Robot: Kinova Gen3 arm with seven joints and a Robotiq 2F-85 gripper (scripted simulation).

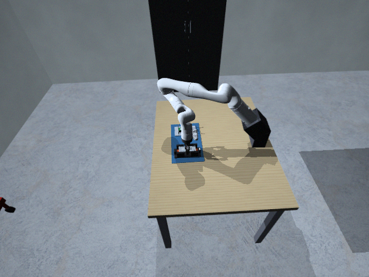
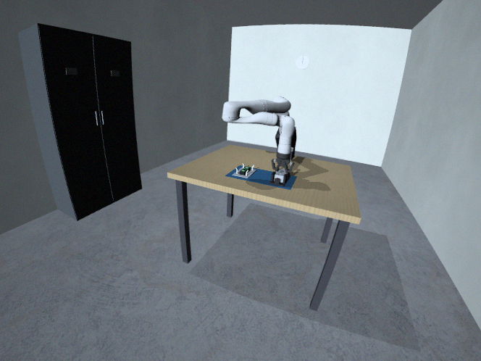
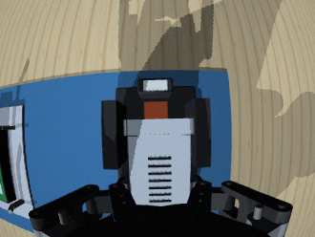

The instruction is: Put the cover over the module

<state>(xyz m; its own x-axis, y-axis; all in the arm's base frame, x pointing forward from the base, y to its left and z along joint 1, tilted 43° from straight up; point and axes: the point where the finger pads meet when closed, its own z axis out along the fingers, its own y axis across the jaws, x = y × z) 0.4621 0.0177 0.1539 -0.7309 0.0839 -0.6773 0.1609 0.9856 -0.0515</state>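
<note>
The cover [image 3: 160, 160] is a light grey box with vent slots. It sits in its black holder [image 3: 157, 126] on the blue mat [image 3: 70, 133]. My gripper [image 3: 159, 181] is straight above it, its fingers open wider than the cover's two long side walls. In the top view the gripper [image 1: 187, 148] stands over the holder [image 1: 187, 151] at the mat's near end. The base plate with the green module [image 1: 179, 129] lies at the mat's far end, partly hidden by the arm; it shows in the exterior view [image 2: 244, 170] and at the wrist view's left edge [image 3: 9, 158].
The wooden table [image 1: 219, 167] carries the blue mat [image 1: 187, 143]. The arm's black base block [image 1: 258, 128] stands at the table's right edge. A black cabinet [image 2: 81, 116] stands away from the table.
</note>
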